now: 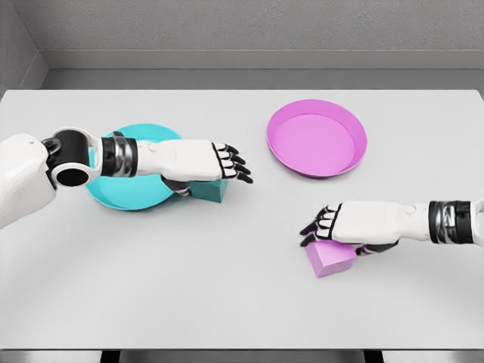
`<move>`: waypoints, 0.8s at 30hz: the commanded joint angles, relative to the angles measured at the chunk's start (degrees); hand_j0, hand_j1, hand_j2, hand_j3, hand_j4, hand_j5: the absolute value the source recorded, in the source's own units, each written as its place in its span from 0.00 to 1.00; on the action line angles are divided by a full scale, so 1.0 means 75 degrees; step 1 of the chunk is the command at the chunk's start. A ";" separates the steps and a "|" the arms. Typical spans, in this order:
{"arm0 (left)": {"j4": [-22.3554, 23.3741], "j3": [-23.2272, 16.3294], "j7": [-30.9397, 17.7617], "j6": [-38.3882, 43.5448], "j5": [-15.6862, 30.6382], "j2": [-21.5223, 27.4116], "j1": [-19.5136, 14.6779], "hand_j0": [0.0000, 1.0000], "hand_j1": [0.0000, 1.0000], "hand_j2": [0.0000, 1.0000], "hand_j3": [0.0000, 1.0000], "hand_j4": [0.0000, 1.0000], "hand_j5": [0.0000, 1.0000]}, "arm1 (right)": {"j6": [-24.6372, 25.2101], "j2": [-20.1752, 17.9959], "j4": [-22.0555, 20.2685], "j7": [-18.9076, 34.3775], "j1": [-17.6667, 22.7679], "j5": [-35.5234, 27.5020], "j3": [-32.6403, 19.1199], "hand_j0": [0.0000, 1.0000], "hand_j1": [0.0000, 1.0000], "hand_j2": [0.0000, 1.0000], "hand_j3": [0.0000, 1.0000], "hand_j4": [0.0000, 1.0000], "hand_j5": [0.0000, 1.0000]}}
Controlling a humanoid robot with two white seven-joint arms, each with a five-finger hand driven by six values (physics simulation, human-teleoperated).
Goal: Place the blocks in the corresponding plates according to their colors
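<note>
A teal plate [113,193] lies at the left of the white table, partly covered by my left forearm. Against its right rim a teal block [210,190] shows under the palm of my left hand [227,162], whose fingers reach out flat past the block, open. The pink plate [316,138] sits at the back right. Towards the front right, a pink block [330,259] rests on the table. My right hand [324,224] hovers over its top, fingers relaxed and pointing left, not closed around it.
The white table [227,302] runs to a front edge near the bottom of the view. A grey wall rises behind its far edge. Nothing else stands on it.
</note>
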 commanded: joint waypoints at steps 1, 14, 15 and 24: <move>0.0077 -0.0009 0.0003 0.0011 0.0037 0.0002 0.0000 1.00 1.00 1.00 1.00 1.00 1.00 | -0.0001 -0.0002 0.0000 0.0037 0.0000 -0.0004 -0.0001 0.62 0.62 0.62 0.62 0.62 0.62; 0.0593 -0.0185 -0.0162 0.0011 -0.0197 -0.0315 -0.0152 1.00 1.00 1.00 1.00 1.00 1.00 | -0.0001 0.0021 0.0000 0.0037 -0.0094 -0.0051 -0.0119 0.53 0.53 0.53 0.53 0.53 0.53; 0.0593 -0.0232 -0.0162 0.0011 -0.0197 -0.0338 -0.0164 1.00 1.00 1.00 1.00 1.00 1.00 | -0.0001 0.0009 0.0000 0.0037 -0.0117 -0.0075 -0.0142 0.53 0.53 0.53 0.53 0.53 0.53; 0.1026 -0.0291 -0.0150 0.0011 -0.0185 -0.0526 -0.0305 1.00 1.00 1.00 1.00 1.00 1.00 | -0.0001 0.0068 0.0011 0.0037 -0.0281 -0.0110 -0.0470 0.53 0.53 0.53 0.53 0.53 0.53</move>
